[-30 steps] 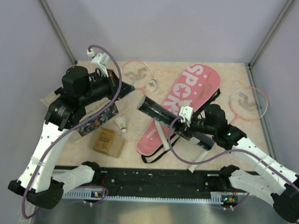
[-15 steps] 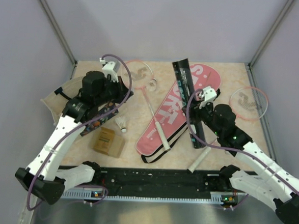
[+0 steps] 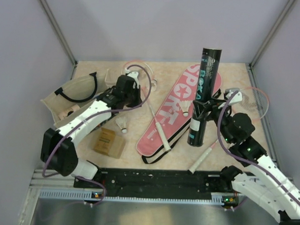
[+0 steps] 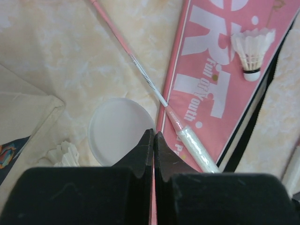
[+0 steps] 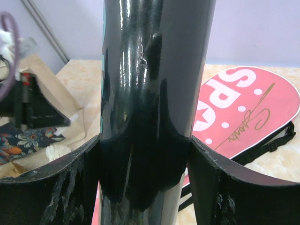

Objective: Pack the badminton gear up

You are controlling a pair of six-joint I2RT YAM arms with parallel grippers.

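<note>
My right gripper (image 3: 203, 113) (image 5: 146, 161) is shut on the black tube with teal lettering (image 3: 204, 89) (image 5: 154, 84), holding it upright over the right edge of the pink "SPORT" cover (image 3: 175, 109) (image 4: 215, 79) (image 5: 248, 110). One shuttlecock (image 3: 184, 108) (image 4: 252, 50) lies on the cover. Another shuttlecock (image 3: 122, 124) (image 4: 63, 154) lies near the tote. A racket (image 3: 158, 120) (image 4: 143, 77) rests with its handle on the cover's left edge. The second racket (image 3: 250, 98) lies at the right, partly behind my right arm. My left gripper (image 3: 134, 98) (image 4: 153, 134) holds a white round lid (image 4: 115, 129).
A beige tote bag with black handles (image 3: 72, 94) (image 4: 21, 115) (image 5: 44, 89) lies at the left. The small brown cardboard box (image 3: 108, 142) sits near the front left. Purple walls enclose the table on three sides.
My right arm swung the tube from lying across the cover to upright, further right. My left arm dropped away from the tote toward the racket shaft, uncovering the bag.
</note>
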